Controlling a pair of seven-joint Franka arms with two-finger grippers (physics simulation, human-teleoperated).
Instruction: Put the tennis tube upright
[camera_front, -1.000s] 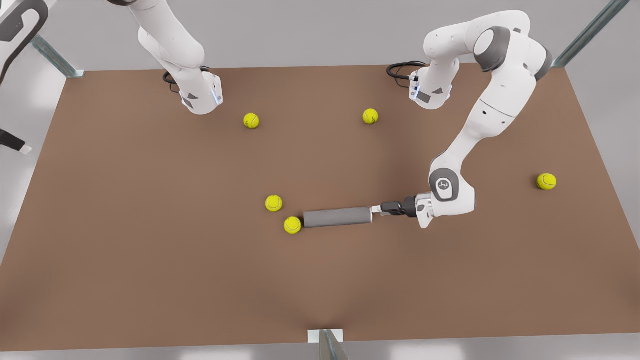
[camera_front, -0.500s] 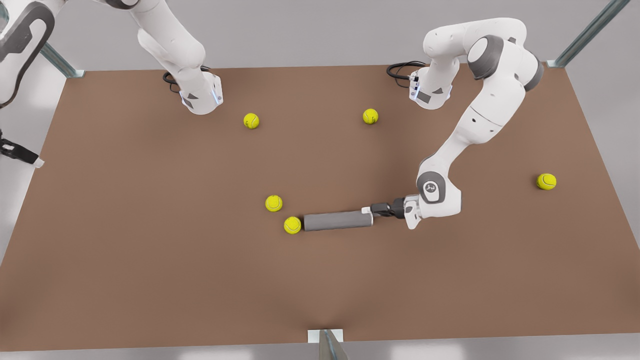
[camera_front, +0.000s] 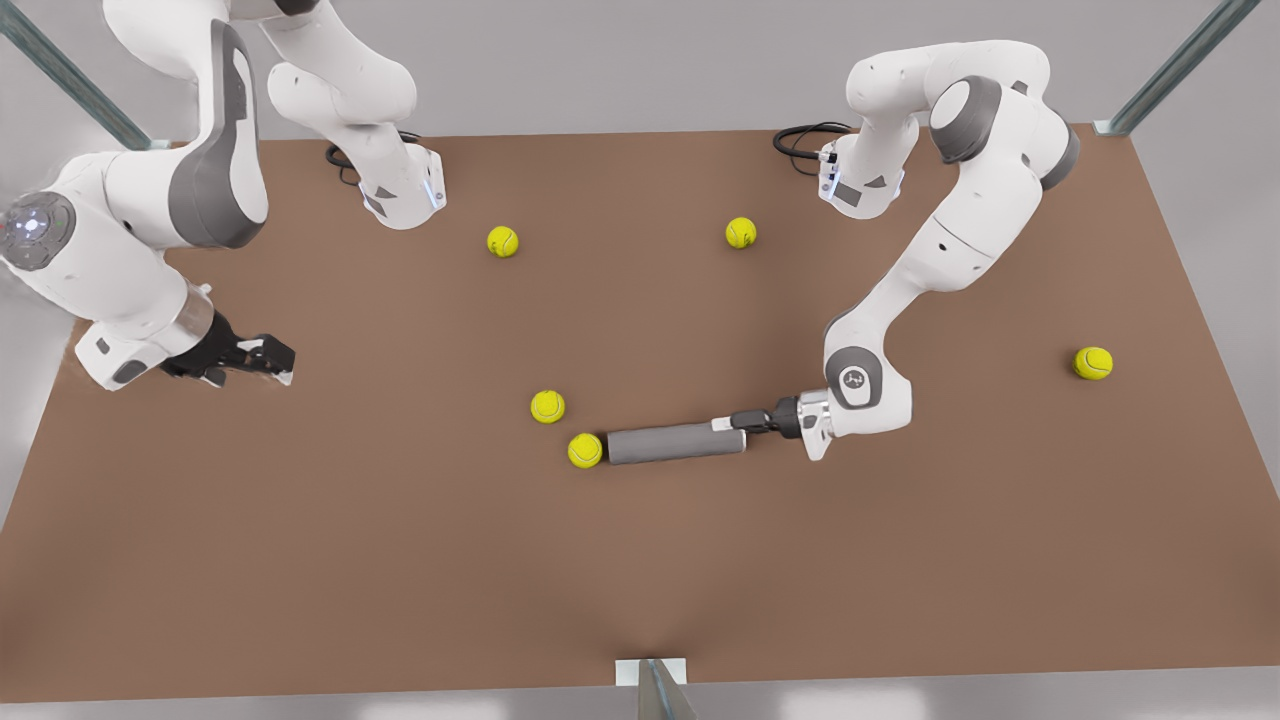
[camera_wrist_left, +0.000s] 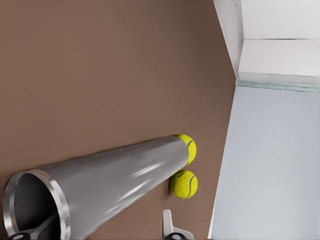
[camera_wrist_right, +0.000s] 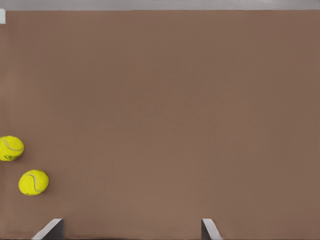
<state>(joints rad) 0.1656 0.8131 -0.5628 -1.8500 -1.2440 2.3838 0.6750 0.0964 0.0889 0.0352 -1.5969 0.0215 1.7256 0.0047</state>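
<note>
The tennis tube (camera_front: 675, 442) is a smooth grey metallic cylinder lying flat on the brown table, lengthwise across the front view. In the left wrist view the tennis tube (camera_wrist_left: 115, 180) shows its open end close up. My left gripper (camera_front: 730, 428) is at that end, on the front view's right side. It is open, with one finger inside the tube's mouth and the other finger (camera_wrist_left: 170, 226) outside the wall. My right gripper (camera_front: 275, 362) hovers open over the table at the front view's left, far from the tube, its fingertips (camera_wrist_right: 210, 229) spread with nothing between them.
A yellow ball (camera_front: 585, 450) touches the tube's far end, with another ball (camera_front: 547, 406) just beside it. More balls lie at the back (camera_front: 502, 241) (camera_front: 740, 232) and at the front view's right (camera_front: 1092, 362). Both arm bases stand at the back edge.
My left gripper slid along the tube's axis toward the front view's left until its fingers straddled the open end. My right arm swung in from the front view's left edge over the table.
</note>
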